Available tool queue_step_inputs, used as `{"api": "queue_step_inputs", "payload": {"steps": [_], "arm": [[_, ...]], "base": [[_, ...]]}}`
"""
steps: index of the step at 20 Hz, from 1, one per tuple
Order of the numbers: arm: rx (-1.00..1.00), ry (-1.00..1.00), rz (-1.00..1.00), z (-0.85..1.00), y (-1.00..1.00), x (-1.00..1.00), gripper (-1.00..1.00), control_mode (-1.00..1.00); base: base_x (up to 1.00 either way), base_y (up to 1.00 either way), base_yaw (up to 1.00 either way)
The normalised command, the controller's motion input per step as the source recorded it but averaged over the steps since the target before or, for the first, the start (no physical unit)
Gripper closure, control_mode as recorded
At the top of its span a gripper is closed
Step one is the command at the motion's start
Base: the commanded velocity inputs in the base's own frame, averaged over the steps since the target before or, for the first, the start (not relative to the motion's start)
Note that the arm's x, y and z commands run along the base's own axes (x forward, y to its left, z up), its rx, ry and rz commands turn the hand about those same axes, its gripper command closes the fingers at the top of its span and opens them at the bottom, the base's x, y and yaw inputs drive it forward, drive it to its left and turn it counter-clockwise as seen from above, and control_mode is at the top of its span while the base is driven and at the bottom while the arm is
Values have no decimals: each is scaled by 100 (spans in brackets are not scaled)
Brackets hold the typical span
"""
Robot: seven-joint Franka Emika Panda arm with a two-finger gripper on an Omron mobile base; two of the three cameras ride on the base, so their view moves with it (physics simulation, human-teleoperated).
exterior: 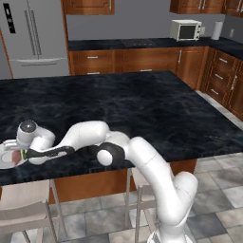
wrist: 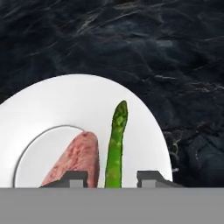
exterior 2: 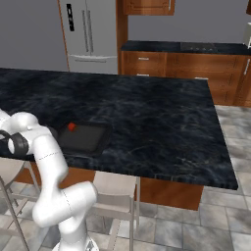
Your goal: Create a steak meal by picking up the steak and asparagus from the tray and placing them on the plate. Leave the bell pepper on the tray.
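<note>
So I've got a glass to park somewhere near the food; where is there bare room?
The black counter lies bare right of the tray and back toward the fridge. The tray holds just the bell pepper. The plate is crowded: steak, asparagus and the hand above.

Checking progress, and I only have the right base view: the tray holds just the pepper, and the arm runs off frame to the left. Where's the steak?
Observer: The hand view has the steak in the well of the plate.
Operator: Asparagus?
Observer: The asparagus is beside the steak, over the plate's rim, tip pointing away from the tool.
Operator: Gripped?
Observer: It looks not. The jaws stand wide, with a gap on either side of it.
</note>
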Motion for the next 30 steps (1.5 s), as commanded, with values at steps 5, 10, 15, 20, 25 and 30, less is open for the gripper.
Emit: {"api": "queue_step_inputs", "payload": {"steps": [5, 10, 15, 20, 25, 30], "arm": [[0, 0, 0, 3, -45, -16, -100, -100], [0, -3, 0, 2, -51, -34, -100, -100], [9, -4, 0, 40, -89, -58, -100, -100], [15, -8, 2, 52, -100, -81, -100, -100], [12, -11, 7, 65, -100, -79, -100, -100], [12, -12, 14, 100, -99, -34, -100, -100]], "base": [[0, 0, 0], [0, 0, 0], [0, 0, 0], [0, 0, 0], [0, 0, 0], [0, 0, 0]]}}
